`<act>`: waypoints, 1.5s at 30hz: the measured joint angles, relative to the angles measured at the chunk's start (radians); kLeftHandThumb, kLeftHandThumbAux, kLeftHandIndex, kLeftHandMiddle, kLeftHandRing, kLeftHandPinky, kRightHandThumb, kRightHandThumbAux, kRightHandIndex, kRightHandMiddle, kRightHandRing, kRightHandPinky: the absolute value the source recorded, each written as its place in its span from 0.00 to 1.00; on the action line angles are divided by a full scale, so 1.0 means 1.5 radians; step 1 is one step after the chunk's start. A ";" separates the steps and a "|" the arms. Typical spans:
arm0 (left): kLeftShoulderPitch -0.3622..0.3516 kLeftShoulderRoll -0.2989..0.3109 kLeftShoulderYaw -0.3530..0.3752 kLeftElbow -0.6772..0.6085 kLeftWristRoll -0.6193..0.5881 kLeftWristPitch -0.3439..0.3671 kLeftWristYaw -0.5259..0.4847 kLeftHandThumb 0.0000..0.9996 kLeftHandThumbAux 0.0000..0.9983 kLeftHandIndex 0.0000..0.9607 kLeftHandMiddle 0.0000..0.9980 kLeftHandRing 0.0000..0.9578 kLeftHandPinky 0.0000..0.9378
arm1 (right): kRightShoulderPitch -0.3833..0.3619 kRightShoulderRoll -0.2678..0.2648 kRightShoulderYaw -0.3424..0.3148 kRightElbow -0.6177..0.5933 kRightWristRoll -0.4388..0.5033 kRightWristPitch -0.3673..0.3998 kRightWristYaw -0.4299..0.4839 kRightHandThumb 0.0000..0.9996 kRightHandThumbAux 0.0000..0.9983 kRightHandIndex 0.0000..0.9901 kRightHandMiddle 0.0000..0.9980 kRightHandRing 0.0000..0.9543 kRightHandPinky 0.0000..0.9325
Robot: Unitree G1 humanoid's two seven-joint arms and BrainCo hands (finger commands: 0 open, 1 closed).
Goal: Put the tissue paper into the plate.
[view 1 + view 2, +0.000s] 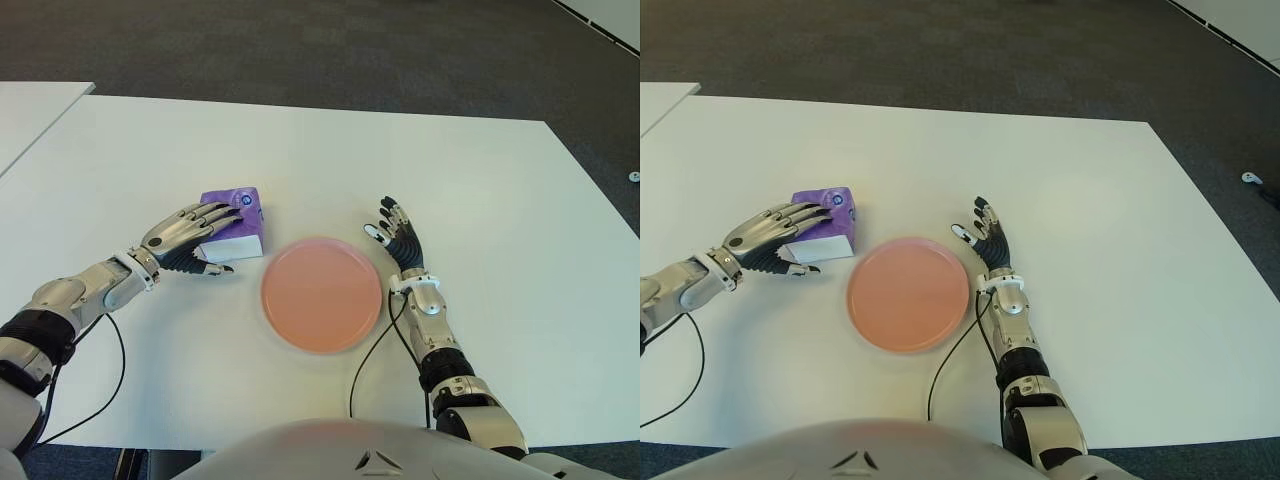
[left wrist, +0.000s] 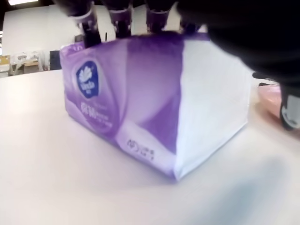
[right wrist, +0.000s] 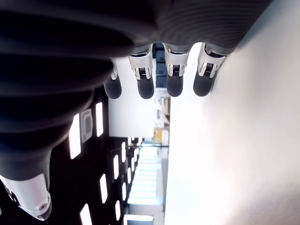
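A purple and white tissue pack (image 1: 244, 204) stands on the white table (image 1: 480, 190), left of the empty pink plate (image 1: 322, 294). My left hand (image 1: 215, 243) reaches over the pack from the left. Its fingers (image 2: 119, 18) lie stretched across the top, and the thumb (image 2: 288, 110) stays off the white end face on the plate's side. The pack (image 2: 140, 93) sits flat on the table. My right hand (image 1: 385, 222) shows just right of the plate, fingers spread and holding nothing.
Black cables trail from both wrists across the near part of the table (image 1: 362, 372) (image 1: 112, 385). A second white table (image 1: 30, 110) stands at the far left. Dark carpet (image 1: 350, 40) lies beyond the table's far edge.
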 measured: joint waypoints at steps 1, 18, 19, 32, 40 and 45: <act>0.004 0.001 0.006 -0.012 0.000 0.002 -0.008 0.07 0.33 0.00 0.00 0.00 0.00 | 0.000 0.000 0.000 0.000 0.000 0.000 0.000 0.00 0.64 0.00 0.00 0.00 0.00; 0.068 -0.005 0.176 -0.240 0.041 0.056 0.018 0.07 0.36 0.00 0.00 0.00 0.00 | -0.003 0.000 0.002 -0.003 0.000 0.000 0.001 0.00 0.62 0.00 0.00 0.00 0.00; 0.068 -0.005 0.180 -0.242 0.049 0.058 0.027 0.07 0.36 0.00 0.00 0.00 0.00 | -0.003 0.000 0.002 -0.003 0.000 0.000 0.001 0.00 0.62 0.00 0.00 0.00 0.00; 0.015 -0.032 0.181 -0.193 0.142 0.081 0.095 0.06 0.37 0.00 0.00 0.00 0.00 | -0.003 0.000 0.002 -0.002 0.000 0.000 0.000 0.00 0.63 0.00 0.00 0.00 0.00; -0.015 -0.042 0.176 -0.153 0.161 0.082 0.138 0.09 0.37 0.00 0.00 0.00 0.00 | -0.004 0.001 0.002 -0.002 0.000 0.000 0.000 0.00 0.63 0.00 0.00 0.00 0.00; -0.024 -0.049 0.168 -0.132 0.169 0.083 0.157 0.09 0.37 0.00 0.00 0.00 0.00 | -0.004 0.001 0.002 -0.002 0.000 0.000 -0.001 0.00 0.63 0.00 0.00 0.00 0.00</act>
